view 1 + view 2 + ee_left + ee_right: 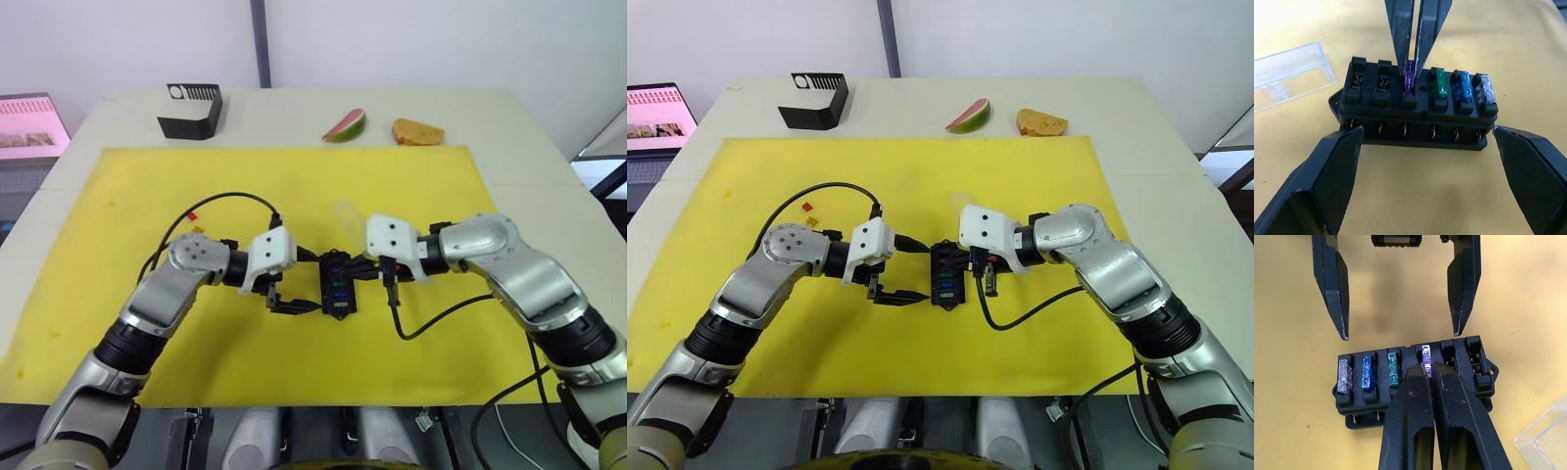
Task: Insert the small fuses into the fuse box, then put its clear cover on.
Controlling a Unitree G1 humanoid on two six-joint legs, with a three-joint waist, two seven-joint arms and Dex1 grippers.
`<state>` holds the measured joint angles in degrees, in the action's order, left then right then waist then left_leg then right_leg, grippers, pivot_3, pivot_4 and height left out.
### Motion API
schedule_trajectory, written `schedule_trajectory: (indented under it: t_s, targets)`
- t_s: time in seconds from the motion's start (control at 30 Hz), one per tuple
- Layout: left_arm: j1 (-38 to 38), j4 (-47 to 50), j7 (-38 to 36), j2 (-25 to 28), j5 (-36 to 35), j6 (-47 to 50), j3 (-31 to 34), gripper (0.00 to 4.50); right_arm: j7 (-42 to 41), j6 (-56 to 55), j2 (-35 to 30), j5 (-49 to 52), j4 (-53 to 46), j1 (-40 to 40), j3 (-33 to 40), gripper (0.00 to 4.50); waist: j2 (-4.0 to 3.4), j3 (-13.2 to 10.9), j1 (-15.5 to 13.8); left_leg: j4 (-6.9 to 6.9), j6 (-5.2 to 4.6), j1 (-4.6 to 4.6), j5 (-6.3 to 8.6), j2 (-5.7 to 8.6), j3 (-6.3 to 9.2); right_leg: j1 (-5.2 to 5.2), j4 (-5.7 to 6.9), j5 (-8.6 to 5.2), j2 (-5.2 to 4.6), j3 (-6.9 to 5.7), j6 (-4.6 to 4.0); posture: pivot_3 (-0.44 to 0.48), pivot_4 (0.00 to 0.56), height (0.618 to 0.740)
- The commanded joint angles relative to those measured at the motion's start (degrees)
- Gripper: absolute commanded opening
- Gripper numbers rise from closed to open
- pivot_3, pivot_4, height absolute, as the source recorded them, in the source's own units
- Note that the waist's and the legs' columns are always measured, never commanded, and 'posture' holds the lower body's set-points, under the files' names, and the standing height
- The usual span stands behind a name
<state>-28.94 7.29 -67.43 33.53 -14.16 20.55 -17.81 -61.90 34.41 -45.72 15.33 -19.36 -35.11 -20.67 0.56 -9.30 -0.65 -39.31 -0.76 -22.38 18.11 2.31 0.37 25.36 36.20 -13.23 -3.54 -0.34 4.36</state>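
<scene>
Violet fuse [1409,78] pinched in right hand [1427,369], half-seated in box [1415,105]; left hand [1425,161] open astride; next, press home.

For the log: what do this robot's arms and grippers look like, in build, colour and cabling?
Both arms are silver-grey shells with black joint bands. Each wrist carries a white boxy housing. The left gripper and right gripper each have two black tapered fingers, their inner faces finely textured. A loose black cable loops off each wrist.
</scene>
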Motion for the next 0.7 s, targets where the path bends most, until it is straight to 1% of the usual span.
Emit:
schedule_trajectory:
  t_s: [0.03,0.33,0.4,0.47,0.5,0.7]
  targets:
    - [-1.00,0.64,0.12,-0.29,0.28,-1.22,0.37,4.45,-0.30,-5.90,-0.93,-3.46,0.11,0.46,0.87,0.00,0.00,0.00,-0.01,0.00,0.00,0.00,0.00,0.00,0.00,0.00,0.00,0.00,0.00,0.00,0.00,0.000,0.150,0.740]
    - [-0.96,0.19,0.13,-0.25,0.50,-1.82,0.54,4.45,-1.44,-7.06,0.17,-4.00,2.30,0.44,1.70,0.00,0.00,0.00,0.00,-0.01,0.06,0.00,-0.03,0.01,0.00,0.00,0.01,0.00,0.01,0.00,0.00,0.000,0.150,0.740]
    - [-0.89,0.28,0.21,-0.25,0.53,-1.84,0.58,4.45,-1.96,-2.89,1.09,-0.86,2.41,0.19,2.82,0.00,0.00,0.00,0.00,-0.01,0.06,0.00,-0.03,0.01,0.00,0.00,0.01,0.00,0.01,0.00,0.00,0.000,0.150,0.740]
    - [-0.78,0.40,0.29,-0.22,0.58,-1.84,0.60,4.45,-2.29,4.49,2.39,3.65,2.85,-1.28,4.65,0.00,0.00,0.00,0.00,-0.02,0.06,0.00,-0.03,0.01,0.00,-0.01,0.01,0.00,0.01,0.00,0.00,0.000,0.150,0.740]
    - [-0.69,0.47,0.33,-0.20,0.63,-1.87,0.61,4.45,-2.61,5.83,2.68,4.46,3.21,-1.94,5.08,0.00,0.00,0.00,0.00,-0.02,0.06,0.00,-0.03,0.01,0.00,-0.01,0.02,0.00,0.01,0.00,0.00,0.000,0.150,0.740]
    - [-0.25,0.76,0.34,0.08,0.78,-1.88,0.84,4.45,-5.49,2.75,1.78,3.25,4.07,-4.12,3.79,0.00,0.00,0.00,-0.01,-0.02,0.00,0.00,0.00,0.00,0.00,0.00,0.02,0.00,0.00,0.00,0.00,0.000,0.150,0.740]
